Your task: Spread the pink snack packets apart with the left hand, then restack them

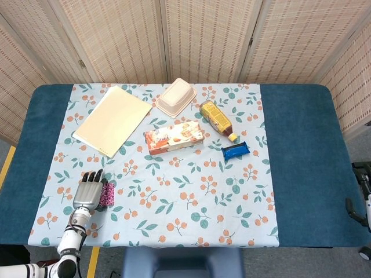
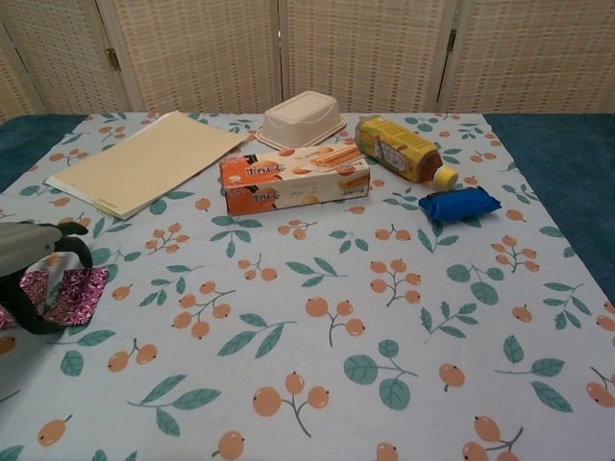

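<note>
Matt printed cloth [image 2: 384,317] covers the counter, with deep-blue fabric [image 1: 301,150] looking soft at the sides. The pink snack packets [image 2: 72,296] glint like foil. The left robot hand [image 1: 87,194] shows grey metal-look shell, black fingers. Glossy blue wrapper [image 2: 459,204], shiny bottle [image 2: 399,149], matt paper folder [image 1: 113,120], cardboard box [image 2: 294,179].
</note>
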`<state>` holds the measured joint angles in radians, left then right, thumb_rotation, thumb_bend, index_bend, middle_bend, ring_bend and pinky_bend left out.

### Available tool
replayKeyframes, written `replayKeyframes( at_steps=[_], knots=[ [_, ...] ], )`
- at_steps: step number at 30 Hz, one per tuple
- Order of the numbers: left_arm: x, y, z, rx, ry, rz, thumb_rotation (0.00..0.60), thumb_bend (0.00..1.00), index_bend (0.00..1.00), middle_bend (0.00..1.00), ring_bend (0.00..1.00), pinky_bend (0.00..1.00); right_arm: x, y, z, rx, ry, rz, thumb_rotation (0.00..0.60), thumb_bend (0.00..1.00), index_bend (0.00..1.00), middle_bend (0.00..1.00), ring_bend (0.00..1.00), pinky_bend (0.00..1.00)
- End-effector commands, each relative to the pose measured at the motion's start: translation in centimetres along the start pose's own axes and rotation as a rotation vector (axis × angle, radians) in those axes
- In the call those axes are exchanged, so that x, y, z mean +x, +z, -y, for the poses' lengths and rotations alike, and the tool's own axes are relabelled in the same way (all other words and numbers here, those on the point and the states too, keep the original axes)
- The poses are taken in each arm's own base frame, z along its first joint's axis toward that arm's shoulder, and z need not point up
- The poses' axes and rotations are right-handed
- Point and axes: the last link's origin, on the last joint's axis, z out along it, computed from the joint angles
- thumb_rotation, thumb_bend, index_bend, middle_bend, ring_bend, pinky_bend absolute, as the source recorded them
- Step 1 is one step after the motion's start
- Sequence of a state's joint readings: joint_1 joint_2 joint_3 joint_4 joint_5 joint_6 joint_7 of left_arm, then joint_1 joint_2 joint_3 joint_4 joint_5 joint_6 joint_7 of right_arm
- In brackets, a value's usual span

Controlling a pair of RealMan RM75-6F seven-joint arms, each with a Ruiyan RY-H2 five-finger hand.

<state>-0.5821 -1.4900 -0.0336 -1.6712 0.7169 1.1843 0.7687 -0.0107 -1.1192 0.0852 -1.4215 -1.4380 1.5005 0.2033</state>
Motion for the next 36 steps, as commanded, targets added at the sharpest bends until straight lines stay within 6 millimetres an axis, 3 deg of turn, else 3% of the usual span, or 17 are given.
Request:
replayKeyframes(
  at_steps=[1,11,20,36],
  knots=[
    [0.2,-0.2,0.2,0.003,-0.009,-0.005,0.600,0.23,0.34,0.00,0.00,0.00,0.0,0.0,0.0,0.000,0.001,-0.001,0.600,0.50,0.10,0.00,0.00,0.00],
    [1.5,-1.6,2.5,0.057,-0.050,-0.044,0.600,0.23,0.33,0.00,0.00,0.00,0.0,0.0,-0.1,0.000,0.001,0.001,0.600,0.50,0.10,0.00,0.00,0.00],
    [0.9,-2.0,4.9,0.127,-0.061,-0.026,0.600,0.23,0.33,0.00,0.00,0.00,-0.1,0.3,0.0,0.008,0.002,0.004,0.600,0.50,0.10,0.00,0.00,0.00],
    [0.2,-0.9,4.5,0.148,-0.033,-0.004,0.600,0.23,0.31,0.00,0.00,0.00,0.0,0.0,-0.1,0.002,0.001,0.003,0.600,0.50,0.10,0.00,0.00,0.00]
  ],
)
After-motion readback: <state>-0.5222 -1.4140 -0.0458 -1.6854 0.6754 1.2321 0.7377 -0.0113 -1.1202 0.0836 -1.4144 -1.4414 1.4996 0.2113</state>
